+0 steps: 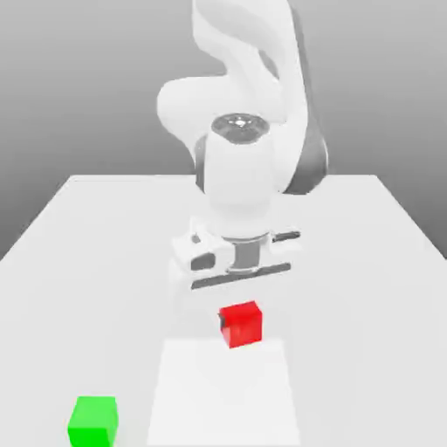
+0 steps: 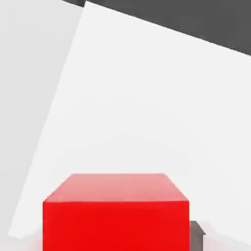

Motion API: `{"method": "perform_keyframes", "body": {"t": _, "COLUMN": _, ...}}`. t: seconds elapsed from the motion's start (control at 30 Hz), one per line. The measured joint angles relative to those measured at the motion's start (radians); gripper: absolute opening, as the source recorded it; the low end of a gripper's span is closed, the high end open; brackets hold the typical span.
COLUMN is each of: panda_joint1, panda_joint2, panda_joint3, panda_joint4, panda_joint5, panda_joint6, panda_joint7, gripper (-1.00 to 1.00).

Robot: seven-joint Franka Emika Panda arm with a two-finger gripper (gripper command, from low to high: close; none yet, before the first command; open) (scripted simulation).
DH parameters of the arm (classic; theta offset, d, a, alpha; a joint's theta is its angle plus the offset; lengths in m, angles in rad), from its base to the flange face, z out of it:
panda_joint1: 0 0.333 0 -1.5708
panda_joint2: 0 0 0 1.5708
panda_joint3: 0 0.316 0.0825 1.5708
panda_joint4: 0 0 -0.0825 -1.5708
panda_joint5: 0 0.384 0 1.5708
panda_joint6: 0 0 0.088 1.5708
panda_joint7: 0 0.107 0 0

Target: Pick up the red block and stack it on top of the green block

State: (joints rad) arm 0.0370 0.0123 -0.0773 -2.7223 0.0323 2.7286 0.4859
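Progress is partial: the red block (image 1: 240,324) is clamped in the end effector (image 1: 234,307) and appears lifted off the surface (image 1: 367,288). Transfer onto the green block (image 1: 92,421), well apart from it, remains outstanding.

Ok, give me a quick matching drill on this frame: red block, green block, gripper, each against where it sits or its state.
Things:
1. red block
2. green block
3. gripper

Places or states:
A. lower corner of the table at the exterior view's left, standing alone
B. shut on a block
C. directly under the hand, near the table's middle

Pairs: 1-C, 2-A, 3-B
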Motion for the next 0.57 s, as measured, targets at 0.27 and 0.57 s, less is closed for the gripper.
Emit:
{"method": "perform_keyframes", "body": {"t": 0.27, "panda_joint1": -0.155, "panda_joint2": 0.145, "panda_joint3": -0.092, "panda_joint4": 0.288, "panda_joint5": 0.030, "panda_joint6": -0.144, "panda_joint7": -0.037, "gripper": -1.00}}
{"method": "perform_keyframes", "body": {"t": 0.57, "panda_joint1": -0.206, "panda_joint2": 0.321, "panda_joint3": -0.083, "panda_joint4": 0.355, "panda_joint5": 0.090, "panda_joint6": -0.036, "panda_joint7": -0.083, "gripper": 1.00}}
